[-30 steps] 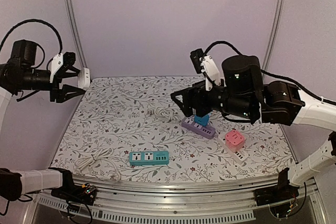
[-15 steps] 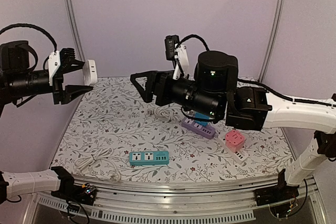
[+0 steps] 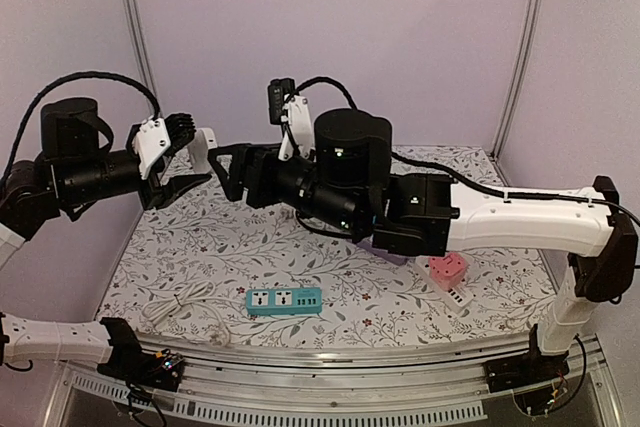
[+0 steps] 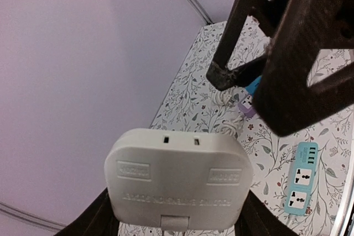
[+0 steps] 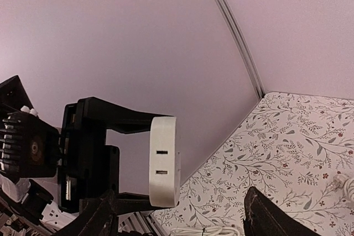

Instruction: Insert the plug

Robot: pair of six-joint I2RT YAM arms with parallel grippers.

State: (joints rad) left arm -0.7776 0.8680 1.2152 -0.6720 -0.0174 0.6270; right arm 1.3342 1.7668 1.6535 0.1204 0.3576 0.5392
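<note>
A white plug (image 4: 178, 181), a flat rounded block, is held up in the air above the far left part of the table (image 3: 200, 247); it is well off the surface. The left gripper (image 3: 185, 162) is clamped on it, one dark finger on each side; in the left wrist view the broad face of the plug fills the lower middle, with two small slots along its top edge and raised lettering too blurred to read. In the right wrist view the plug shows edge-on, upright, with the two slots facing the camera and the left gripper's black body behind it.

The right gripper (image 3: 226, 173) is just beside the plug, level with it and pointing at it from the right; its fingers (image 4: 238, 42) stand apart with nothing between them, and whether they touch the plug cannot be told. The right arm stretches high across the table from the right side.

On the flowered table below: a teal strip (image 3: 284, 300) lies near the front centre, sockets up; a coiled white cable (image 3: 185, 305) lies to its left; a pink cube (image 3: 447, 267) sits to the right on a white strip (image 3: 458, 297); a purple strip (image 3: 400, 258) is mostly hidden beneath the right arm.
</note>
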